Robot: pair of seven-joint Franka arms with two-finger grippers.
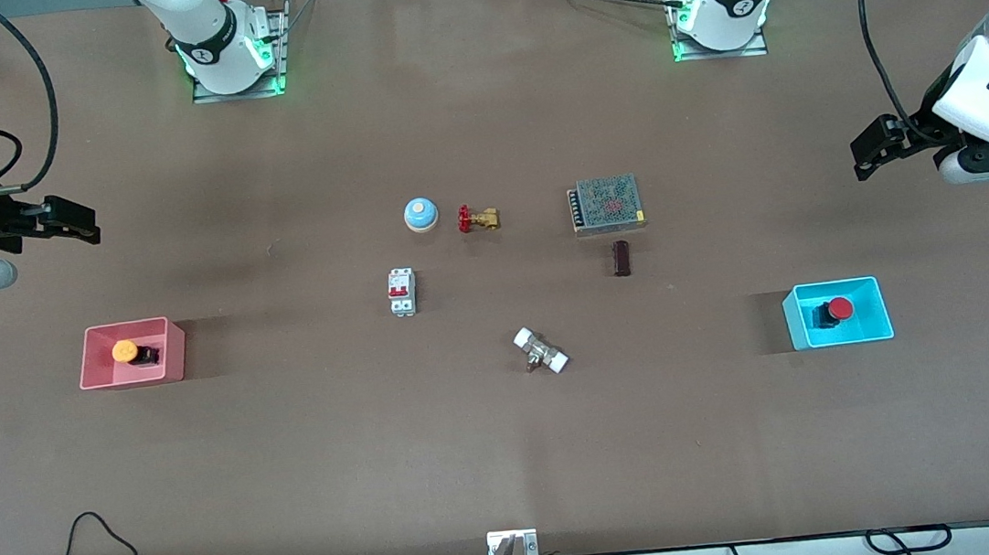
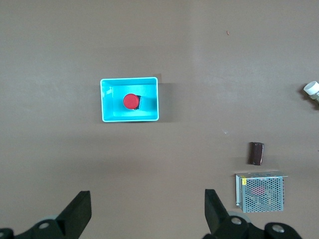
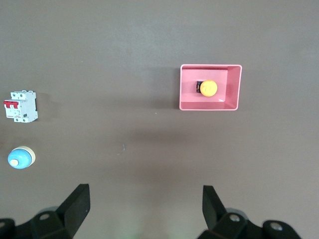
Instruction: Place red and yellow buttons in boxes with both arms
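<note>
The yellow button [image 1: 125, 350] sits inside the pink-red box [image 1: 133, 377] at the right arm's end of the table. It also shows in the right wrist view [image 3: 208, 88], in the box [image 3: 209, 106]. The red button [image 1: 841, 308] sits inside the cyan box [image 1: 841, 336] at the left arm's end, and shows in the left wrist view [image 2: 131, 101], in the box [image 2: 130, 117]. My right gripper [image 1: 87, 225] [image 3: 145, 190] is open and empty, up over bare table apart from the pink-red box. My left gripper [image 1: 866, 154] [image 2: 147, 196] is open and empty, up over bare table apart from the cyan box.
In the middle of the table lie a blue-and-cream bell [image 1: 420, 214], a red-handled brass valve [image 1: 477, 219], a grey mesh-topped unit [image 1: 605, 204], a white circuit breaker [image 1: 401, 292], a dark brown block [image 1: 621, 258] and a white-capped fitting [image 1: 541, 351].
</note>
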